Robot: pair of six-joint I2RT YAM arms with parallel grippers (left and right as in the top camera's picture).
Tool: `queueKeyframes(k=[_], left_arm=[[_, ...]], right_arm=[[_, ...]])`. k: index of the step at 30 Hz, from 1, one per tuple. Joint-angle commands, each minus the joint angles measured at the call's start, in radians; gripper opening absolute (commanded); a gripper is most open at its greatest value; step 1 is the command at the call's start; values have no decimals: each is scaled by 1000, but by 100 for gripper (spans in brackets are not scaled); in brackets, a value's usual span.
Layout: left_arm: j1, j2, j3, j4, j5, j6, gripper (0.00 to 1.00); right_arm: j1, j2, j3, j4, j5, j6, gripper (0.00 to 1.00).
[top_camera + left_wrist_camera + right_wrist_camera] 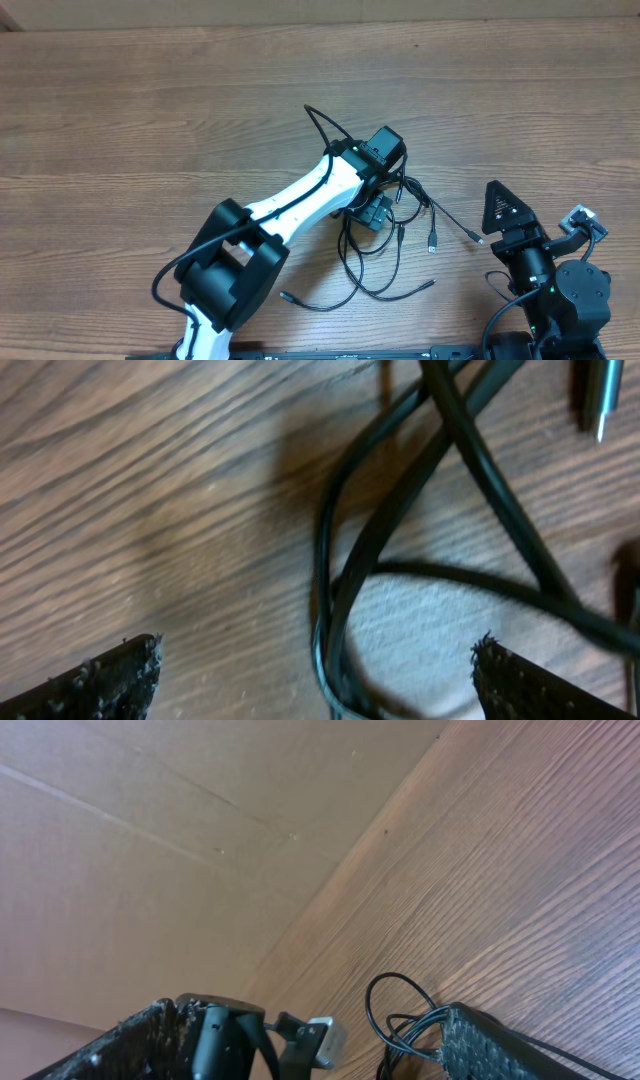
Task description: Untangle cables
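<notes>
Brown wood-grain tabletop (150,120), long streaks running sideways. Plain tan panel (150,840) stands along far edge, faintly creased.

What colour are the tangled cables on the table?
Black; the cables show best in the left wrist view.

you have thin black cables (345,585) lying slack on the wood in crossed, overlapping loops under and just beside the left gripper (372,214), their silver-tipped plugs (432,242) splayed outward.
</notes>
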Motion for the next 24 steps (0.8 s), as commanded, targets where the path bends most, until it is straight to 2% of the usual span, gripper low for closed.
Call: queueKeyframes(k=[1, 3, 6, 9, 12, 15, 17, 19, 24], left_arm=[[18, 20, 18, 26, 51, 23, 100], [19, 21, 18, 37, 53, 23, 94], [19, 22, 18, 48, 53, 23, 78], [19, 27, 16, 59, 53, 23, 82], [19, 43, 16, 71, 59, 23, 82], [19, 72, 16, 75, 61, 23, 73], [20, 90, 16, 79, 61, 23, 61], [20, 104, 16, 84, 80, 23, 41], [20, 105, 16, 106, 103, 23, 4]], right_arm=[[-3, 0, 7, -1, 17, -8, 82], [-3, -1, 7, -1, 18, -8, 82], [-3, -1, 7, -1, 25, -8, 82], [-3, 0, 7, -1, 25, -8, 82], [-3, -1, 7, -1, 25, -8, 82], [-3, 0, 7, -1, 25, -8, 82], [-3, 0, 7, -1, 25, -8, 82], [-3, -1, 7, -1, 25, -8, 82], [-3, -1, 7, -1, 32, -8, 82]])
